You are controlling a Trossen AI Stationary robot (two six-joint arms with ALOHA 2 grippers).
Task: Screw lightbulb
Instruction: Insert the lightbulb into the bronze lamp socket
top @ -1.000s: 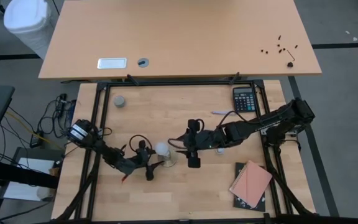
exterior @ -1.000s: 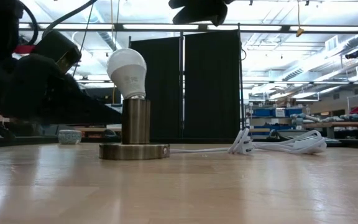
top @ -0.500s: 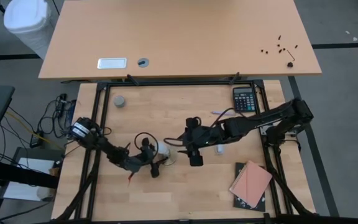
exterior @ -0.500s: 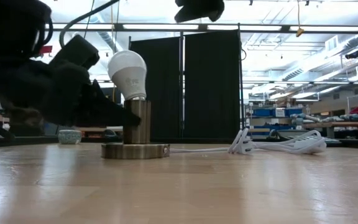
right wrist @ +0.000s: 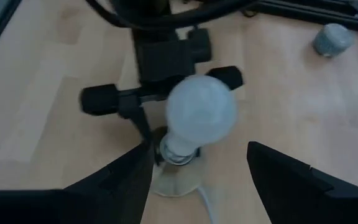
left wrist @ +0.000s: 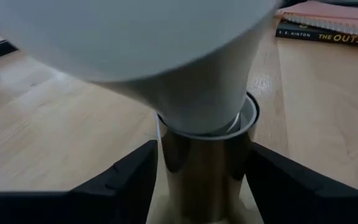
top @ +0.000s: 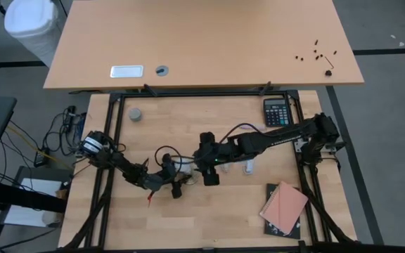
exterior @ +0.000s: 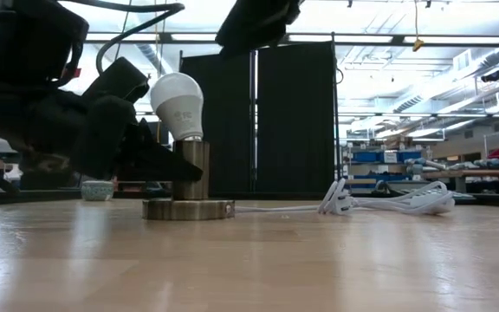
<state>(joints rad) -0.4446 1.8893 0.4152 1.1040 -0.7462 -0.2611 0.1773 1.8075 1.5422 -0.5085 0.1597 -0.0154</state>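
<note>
Lightbulb [exterior: 178,105]: white, sitting tilted in the brass socket post [exterior: 191,170] of a round lamp base [exterior: 188,209], near the middle of the wooden table [top: 209,218].

Left gripper [left wrist: 199,180]: arm reaching low across the table from the left; fingers [left wrist: 126,177] spread, flanking the socket post just below the bulb, not visibly pressing it.

Right gripper [right wrist: 197,180]: arm stretching in from the right, hovering above the bulb, pointing down; fingers [right wrist: 114,180] spread wide, holding nothing.

White cord [exterior: 379,202]: lying coiled to the right of the base.
</note>
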